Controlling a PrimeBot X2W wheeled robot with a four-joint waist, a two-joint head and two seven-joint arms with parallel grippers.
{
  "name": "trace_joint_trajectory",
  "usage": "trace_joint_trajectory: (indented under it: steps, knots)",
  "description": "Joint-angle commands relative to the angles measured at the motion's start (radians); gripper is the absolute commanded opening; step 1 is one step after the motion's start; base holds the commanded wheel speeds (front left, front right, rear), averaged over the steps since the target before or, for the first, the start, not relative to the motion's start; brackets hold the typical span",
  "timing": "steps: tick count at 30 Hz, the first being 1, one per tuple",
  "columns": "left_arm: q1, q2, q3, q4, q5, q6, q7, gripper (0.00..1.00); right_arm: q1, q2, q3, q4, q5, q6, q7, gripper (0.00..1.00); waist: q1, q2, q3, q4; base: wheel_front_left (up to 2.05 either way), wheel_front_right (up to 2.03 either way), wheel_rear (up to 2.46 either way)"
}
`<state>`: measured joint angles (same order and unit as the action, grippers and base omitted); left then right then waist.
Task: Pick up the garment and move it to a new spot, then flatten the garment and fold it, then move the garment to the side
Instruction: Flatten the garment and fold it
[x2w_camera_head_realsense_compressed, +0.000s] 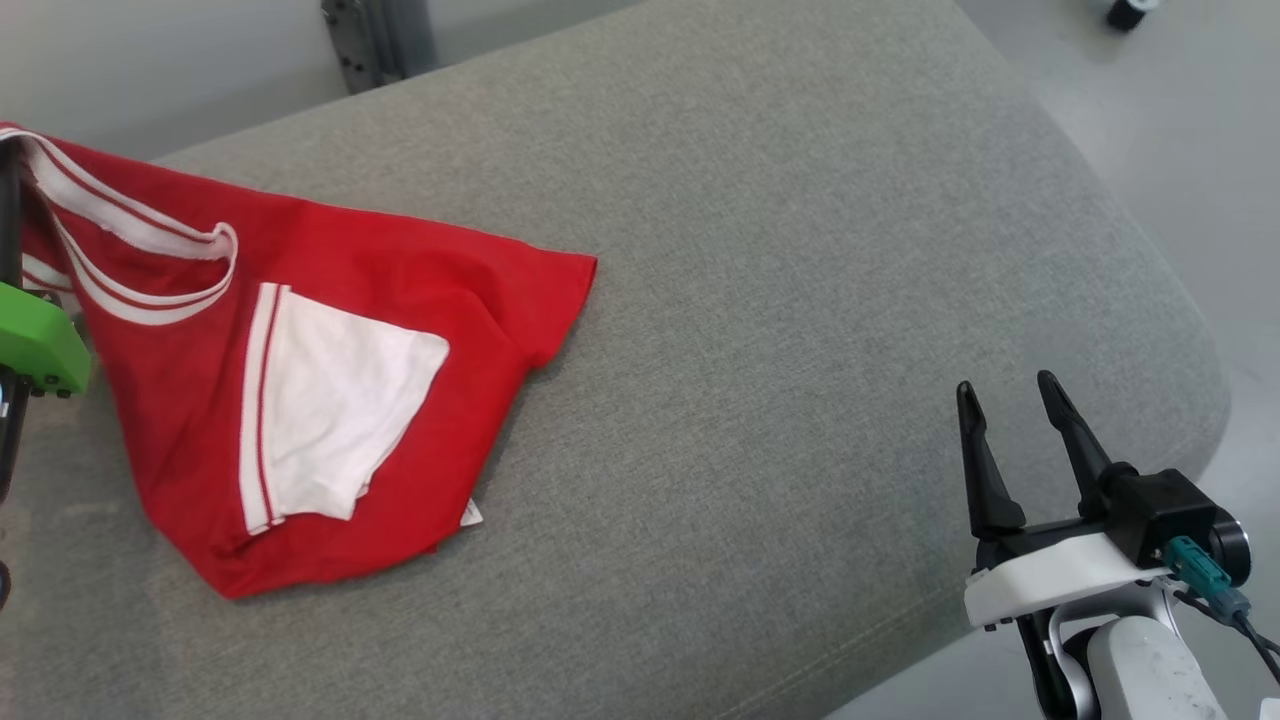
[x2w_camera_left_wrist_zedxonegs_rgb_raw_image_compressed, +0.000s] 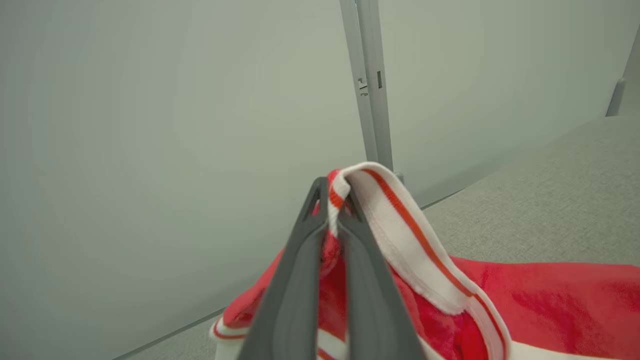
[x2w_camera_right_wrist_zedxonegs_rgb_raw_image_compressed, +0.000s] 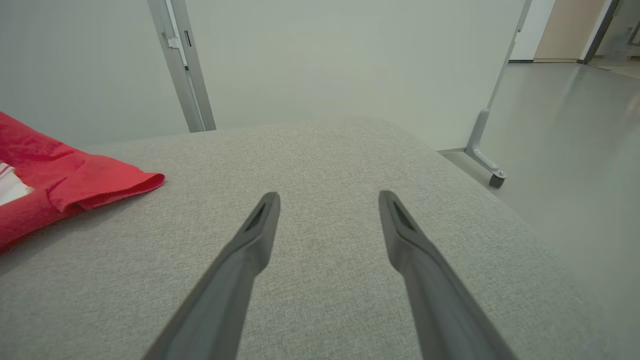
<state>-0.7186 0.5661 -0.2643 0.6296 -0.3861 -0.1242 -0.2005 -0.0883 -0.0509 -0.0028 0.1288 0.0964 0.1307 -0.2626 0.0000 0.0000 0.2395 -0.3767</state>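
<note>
The garment (x2w_camera_head_realsense_compressed: 330, 330) is a red shirt with white sleeves and a white, red-striped collar, lying crumpled on the left of the grey cushioned surface (x2w_camera_head_realsense_compressed: 760, 300). My left gripper (x2w_camera_left_wrist_zedxonegs_rgb_raw_image_compressed: 332, 197) is shut on the garment's collar (x2w_camera_left_wrist_zedxonegs_rgb_raw_image_compressed: 400, 225) and holds that edge lifted off the surface; in the head view its green-capped body (x2w_camera_head_realsense_compressed: 35, 345) sits at the far left edge. My right gripper (x2w_camera_head_realsense_compressed: 1005, 395) hovers open over the surface's near right corner, well apart from the garment (x2w_camera_right_wrist_zedxonegs_rgb_raw_image_compressed: 60, 185), with nothing between its fingers (x2w_camera_right_wrist_zedxonegs_rgb_raw_image_compressed: 260, 225).
The grey surface rounds off at its right and near edges, with pale floor (x2w_camera_head_realsense_compressed: 1180, 120) beyond. A metal post (x2w_camera_head_realsense_compressed: 375, 40) of a partition stands behind the surface. A wheeled partition foot (x2w_camera_right_wrist_zedxonegs_rgb_raw_image_compressed: 487, 165) rests on the floor to the right.
</note>
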Motion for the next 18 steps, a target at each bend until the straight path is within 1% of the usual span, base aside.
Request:
trace_joint_trajectory:
  steps: [1, 2, 6, 8, 11, 15, 18]
  knots:
    - [-0.012, -0.013, -0.005, 0.036, 0.001, -0.001, -0.012, 0.89, -0.006, 0.001, -0.005, 0.002, 0.004, 0.0, -0.003, 1.0, 0.0, 0.0, 0.102, -0.089, 0.0, 0.0, 0.0]
    - [-0.015, -0.02, -0.005, 0.059, -0.001, 0.002, -0.017, 1.0, -0.002, 0.001, -0.007, 0.003, 0.005, 0.0, -0.003, 1.0, 0.0, 0.0, 0.102, -0.085, 0.0, 0.0, 0.0]
    - [-0.023, -0.063, -0.011, 0.122, 0.001, 0.018, -0.044, 1.0, -0.005, 0.0, -0.021, 0.004, -0.002, 0.0, -0.003, 1.0, 0.0, 0.0, 0.084, -0.047, 0.0, 0.0, 0.0]
    - [-0.004, -0.089, -0.006, 0.136, -0.014, 0.027, -0.051, 1.0, -0.007, 0.001, -0.021, 0.006, -0.008, 0.0, -0.003, 1.0, 0.0, 0.0, 0.059, -0.021, 0.0, 0.0, 0.0]
    - [0.037, -0.109, -0.014, 0.145, -0.018, 0.026, -0.057, 1.0, 0.0, 0.0, -0.015, 0.008, -0.018, 0.0, -0.003, 1.0, 0.0, 0.0, 0.016, 0.017, 0.0, 0.0, 0.0]
    - [0.083, -0.126, 0.001, 0.105, -0.027, 0.055, -0.059, 1.0, 0.024, -0.001, -0.021, 0.012, -0.025, 0.0, -0.003, 1.0, 0.0, 0.0, -0.047, 0.063, 0.0, 0.0, 0.0]
    - [0.14, -0.157, -0.033, 0.028, -0.027, 0.045, -0.036, 1.0, 0.041, -0.001, -0.028, 0.011, -0.026, 0.0, -0.003, 1.0, 0.0, 0.0, -0.076, 0.095, 0.0, 0.0, 0.0]
